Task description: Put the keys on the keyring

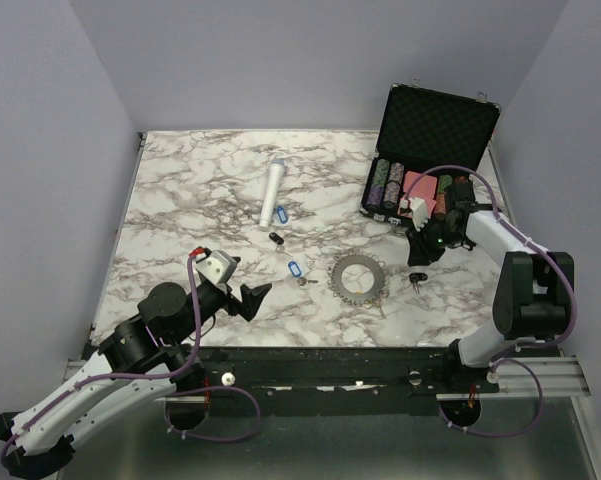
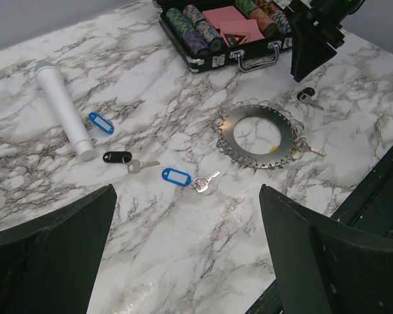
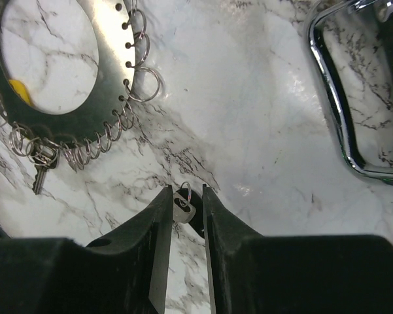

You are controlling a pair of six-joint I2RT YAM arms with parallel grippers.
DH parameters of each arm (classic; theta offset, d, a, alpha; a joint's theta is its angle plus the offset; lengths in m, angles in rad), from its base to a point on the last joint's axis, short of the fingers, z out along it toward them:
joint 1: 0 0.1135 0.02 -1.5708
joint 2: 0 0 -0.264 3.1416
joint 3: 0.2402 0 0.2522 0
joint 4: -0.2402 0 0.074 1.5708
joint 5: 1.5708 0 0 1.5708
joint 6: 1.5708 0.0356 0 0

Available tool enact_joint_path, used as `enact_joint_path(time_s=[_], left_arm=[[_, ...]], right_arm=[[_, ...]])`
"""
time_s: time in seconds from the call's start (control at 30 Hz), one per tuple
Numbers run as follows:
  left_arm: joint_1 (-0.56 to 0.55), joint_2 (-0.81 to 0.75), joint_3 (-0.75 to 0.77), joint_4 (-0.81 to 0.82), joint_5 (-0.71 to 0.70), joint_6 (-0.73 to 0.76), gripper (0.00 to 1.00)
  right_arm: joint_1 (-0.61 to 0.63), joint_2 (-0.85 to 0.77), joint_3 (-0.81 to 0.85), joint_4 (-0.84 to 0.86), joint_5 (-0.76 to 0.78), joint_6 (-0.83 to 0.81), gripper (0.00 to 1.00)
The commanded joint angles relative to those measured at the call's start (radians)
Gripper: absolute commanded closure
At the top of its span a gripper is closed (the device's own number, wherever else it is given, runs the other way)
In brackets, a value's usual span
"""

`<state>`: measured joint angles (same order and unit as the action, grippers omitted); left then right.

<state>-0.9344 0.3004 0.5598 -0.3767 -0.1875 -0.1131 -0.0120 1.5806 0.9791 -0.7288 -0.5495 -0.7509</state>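
Keyring (image 1: 360,277) is lying flat on the table (image 1: 180,190); one black-tagged key (image 1: 417,283) is resting just to its right. Your right gripper (image 3: 185,193) is hovering over that key, jaws a slit apart, gripping nothing. Your left gripper (image 1: 255,298) is gaping wide, empty.

The end effector (image 3: 185,196) hangs over the marble bench (image 3: 261,98), its fingers (image 3: 158,229) close together with a narrow gap. A loose key (image 3: 182,209) shows in that gap; whether it is gripped is unclear. The keyring (image 3: 108,65) lies left and nearer, with a small key (image 3: 38,173) hooked at its near-right rim. A chrome handle (image 3: 331,111) lies farther off.
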Motion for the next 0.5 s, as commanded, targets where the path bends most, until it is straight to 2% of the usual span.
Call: enact_joint_path(time_s=[0.0, 0.1, 0.2, 0.47], left_arm=[[0.006, -0.004, -0.001, -0.001, -0.009, -0.007, 0.01], [0.006, -0.012, -0.008, 0.015, 0.009, -0.023, 0.01], [0.008, -0.015, -0.020, 0.057, 0.045, -0.081, 0.01], [0.008, 0.019, -0.152, 0.292, 0.158, -0.399, 0.01]], right_arm=[[0.006, -0.057, 0.039, -0.027, -0.049, 0.012, 0.66], [0.006, -0.090, 0.047, -0.047, -0.107, -0.007, 0.65], [0.006, -0.137, 0.043, -0.073, -0.240, -0.037, 0.65], [0.006, -0.260, 0.029, -0.162, -0.582, -0.166, 0.65]])
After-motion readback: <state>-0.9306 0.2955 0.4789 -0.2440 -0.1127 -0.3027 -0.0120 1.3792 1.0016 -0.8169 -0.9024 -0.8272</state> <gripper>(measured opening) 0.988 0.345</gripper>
